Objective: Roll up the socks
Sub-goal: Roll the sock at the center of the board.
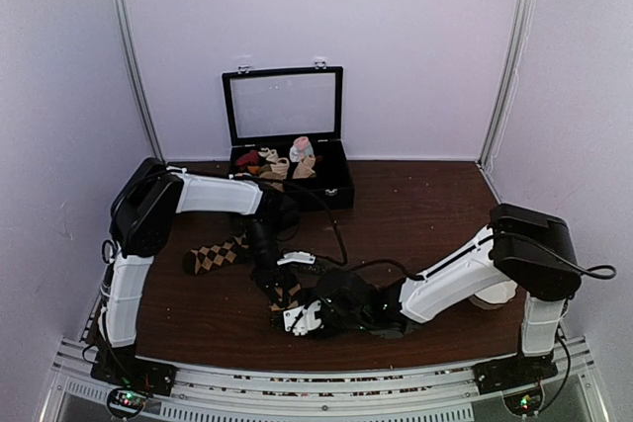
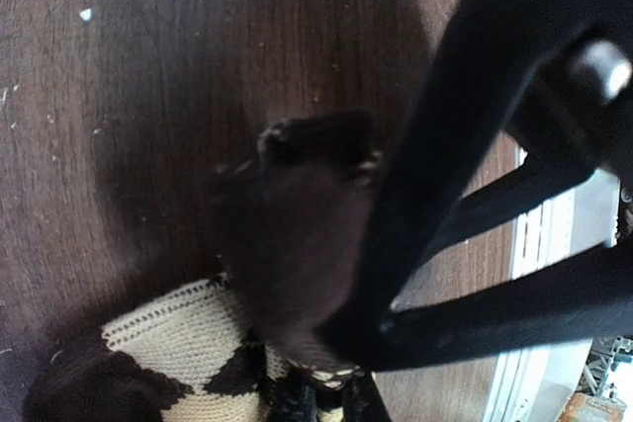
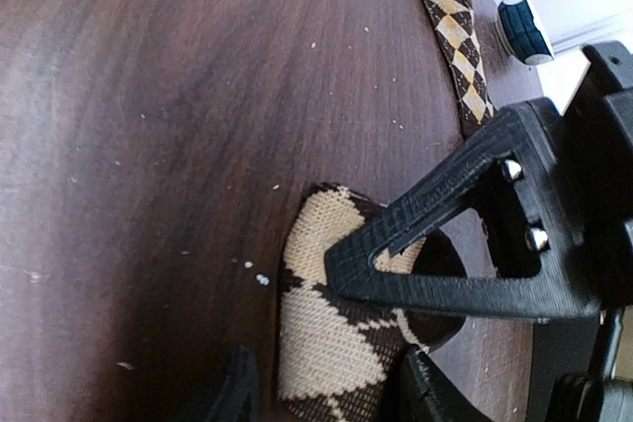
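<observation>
The socks are dark brown with tan argyle diamonds and lie left of centre on the table. One end stretches out flat. The other end is a folded bundle between the two grippers. My left gripper points down and is shut on the bundle's dark brown fabric; its fingers cross over the bundle. My right gripper comes in low from the right. Its jaws stand on either side of the bundle, and a gap shows beside the left one.
A black case with its lid raised stands at the back centre and holds several small sock rolls. A pale object lies by the right arm near the table's right edge. Black cables trail across the middle.
</observation>
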